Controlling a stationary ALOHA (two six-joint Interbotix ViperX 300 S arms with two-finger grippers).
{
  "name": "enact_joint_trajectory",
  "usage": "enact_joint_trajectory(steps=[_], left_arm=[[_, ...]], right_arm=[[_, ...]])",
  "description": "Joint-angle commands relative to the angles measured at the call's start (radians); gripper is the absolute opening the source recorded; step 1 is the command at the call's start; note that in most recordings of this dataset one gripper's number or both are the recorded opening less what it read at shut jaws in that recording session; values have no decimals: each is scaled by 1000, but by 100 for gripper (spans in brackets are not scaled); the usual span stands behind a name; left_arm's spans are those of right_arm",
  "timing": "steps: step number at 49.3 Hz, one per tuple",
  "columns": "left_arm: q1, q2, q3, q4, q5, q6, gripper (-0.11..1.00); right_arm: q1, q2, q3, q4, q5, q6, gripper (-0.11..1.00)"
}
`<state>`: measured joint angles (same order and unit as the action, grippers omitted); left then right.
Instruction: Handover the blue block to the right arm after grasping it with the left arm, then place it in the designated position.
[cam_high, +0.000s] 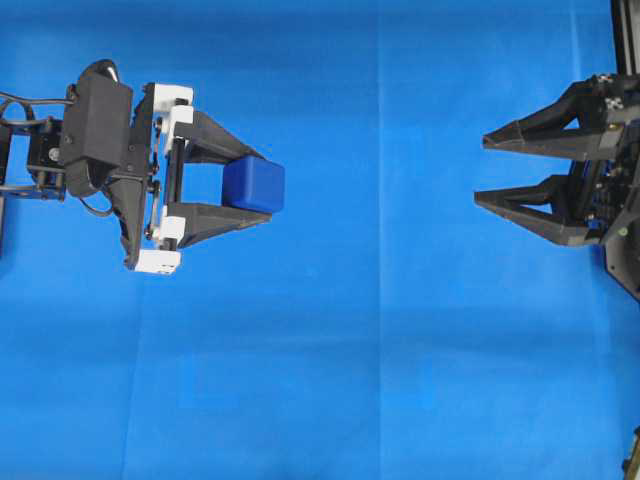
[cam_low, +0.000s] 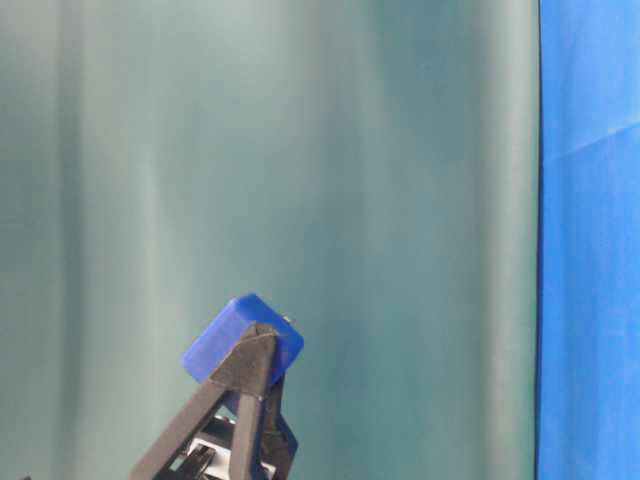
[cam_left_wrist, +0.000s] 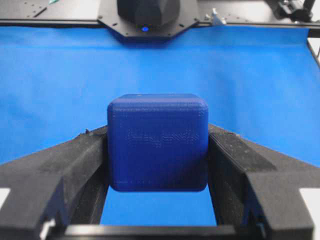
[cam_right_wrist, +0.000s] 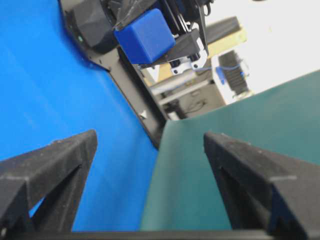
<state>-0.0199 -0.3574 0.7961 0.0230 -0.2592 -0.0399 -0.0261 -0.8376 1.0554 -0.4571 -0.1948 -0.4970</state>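
The blue block is a small dark-blue cube pinched between the black fingers of my left gripper, which is shut on it and holds it above the blue cloth. From the left wrist the blue block fills the gap between both fingers. The table-level view shows the blue block raised at the fingertips. My right gripper stands open at the right edge, fingers pointing left toward the block with a wide stretch of cloth between them. In the right wrist view the right gripper is empty, with the blue block far ahead.
Bright blue cloth covers the whole table. A dark green backdrop hangs behind it. A black frame edge runs along the cloth's far side in the left wrist view.
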Motion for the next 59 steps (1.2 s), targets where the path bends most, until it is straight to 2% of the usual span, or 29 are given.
enact_joint_trajectory(steps=[1, 6, 10, 59], left_arm=[[3, -21, -20, -2, -11, -2, 49], [5, -25, -20, -2, -11, -2, 49], [5, -23, -20, -2, -11, -2, 49], [8, -32, -15, -2, -11, -2, 49]], right_arm=[[3, 12, -23, -35, -2, -41, 95], [11, 25, -23, -89, 0, -106, 95], [14, 31, -23, -103, -2, -133, 95], [14, 49, -21, -110, 0, -137, 95]])
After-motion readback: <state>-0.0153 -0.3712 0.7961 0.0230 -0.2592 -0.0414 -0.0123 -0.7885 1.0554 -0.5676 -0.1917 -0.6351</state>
